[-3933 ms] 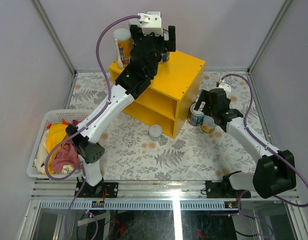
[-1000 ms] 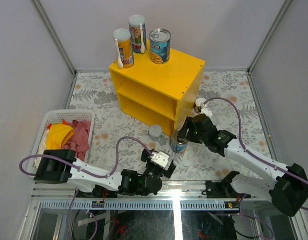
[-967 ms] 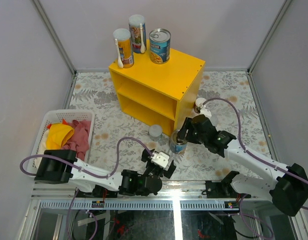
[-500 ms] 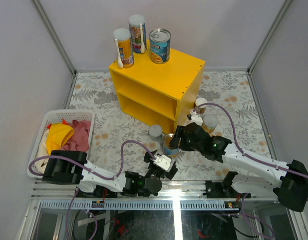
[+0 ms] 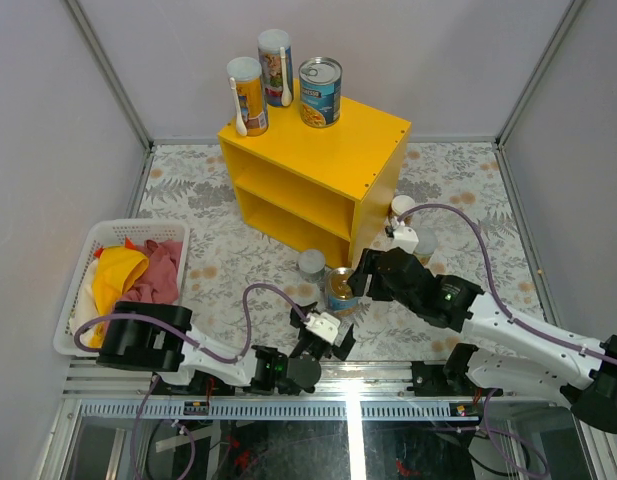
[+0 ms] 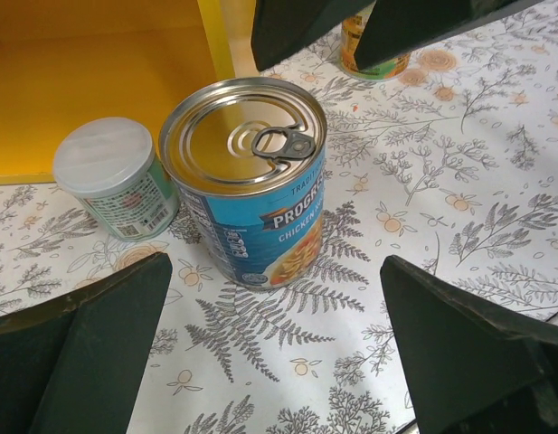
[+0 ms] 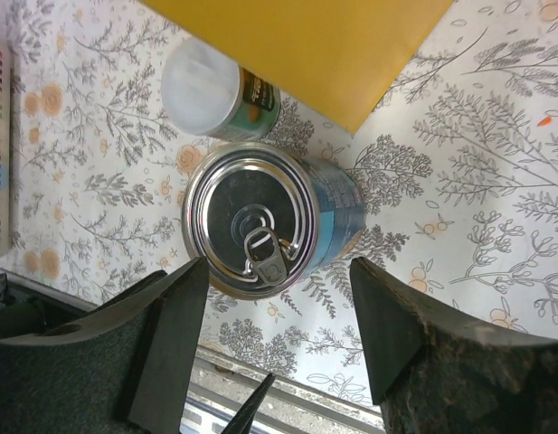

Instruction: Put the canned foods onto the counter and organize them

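A blue-labelled pull-tab can [image 5: 339, 290] stands upright on the floral table, in front of the yellow counter [image 5: 373, 150] and next to a short pale-lidded can [image 5: 311, 264]. My right gripper [image 5: 356, 283] hovers over the blue can [image 7: 265, 221] with its jaws apart on either side, clear of it. My left gripper [image 5: 323, 332] lies low near the front edge, wide open and facing the same can [image 6: 247, 181] and the short can [image 6: 116, 176]. On the counter top stand two tall tubes [image 5: 246, 95] [image 5: 275, 67] and another blue can [image 5: 319, 91].
A white basket [image 5: 76, 300] of cloths sits at the left. One more can [image 5: 401, 207] stands right of the counter, behind the right arm, and shows as a can [image 6: 373, 54] past the right fingers [image 6: 297, 23]. The table's front rail lies close below both grippers.
The right arm has carried the blue can leftward, set it down beside the short can, and widened its jaws off it. The left gripper has come down from the counter top to low near the front edge, still wide open.
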Tool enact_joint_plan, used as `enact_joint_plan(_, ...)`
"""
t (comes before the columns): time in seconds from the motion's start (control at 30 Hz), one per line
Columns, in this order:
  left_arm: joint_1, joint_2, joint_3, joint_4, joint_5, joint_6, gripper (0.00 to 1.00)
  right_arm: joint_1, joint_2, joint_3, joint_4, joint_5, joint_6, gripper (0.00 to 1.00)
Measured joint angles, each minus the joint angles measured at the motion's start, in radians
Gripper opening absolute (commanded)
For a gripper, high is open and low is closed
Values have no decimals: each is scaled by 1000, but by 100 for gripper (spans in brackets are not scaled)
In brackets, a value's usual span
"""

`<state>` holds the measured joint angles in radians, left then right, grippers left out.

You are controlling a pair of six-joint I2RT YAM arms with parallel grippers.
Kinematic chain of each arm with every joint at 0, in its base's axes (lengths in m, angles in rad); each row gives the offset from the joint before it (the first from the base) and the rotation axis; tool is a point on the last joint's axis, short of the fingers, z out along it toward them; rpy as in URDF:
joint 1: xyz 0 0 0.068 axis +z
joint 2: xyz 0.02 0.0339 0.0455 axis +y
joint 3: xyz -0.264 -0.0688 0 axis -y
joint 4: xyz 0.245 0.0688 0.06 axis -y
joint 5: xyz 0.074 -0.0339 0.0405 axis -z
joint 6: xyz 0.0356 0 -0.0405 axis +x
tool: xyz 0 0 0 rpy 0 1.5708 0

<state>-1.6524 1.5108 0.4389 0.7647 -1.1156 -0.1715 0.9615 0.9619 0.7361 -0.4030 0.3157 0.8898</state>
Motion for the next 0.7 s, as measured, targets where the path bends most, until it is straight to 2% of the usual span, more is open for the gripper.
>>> enact_joint_plan(0.3,39,92,-12,193,9,2,100,-2,8,20,-30,76,-50,77)
enact_joint_plan(0.7,137,244,-11,426,25,35,100,-70,15,50,-30,75,-75,77)
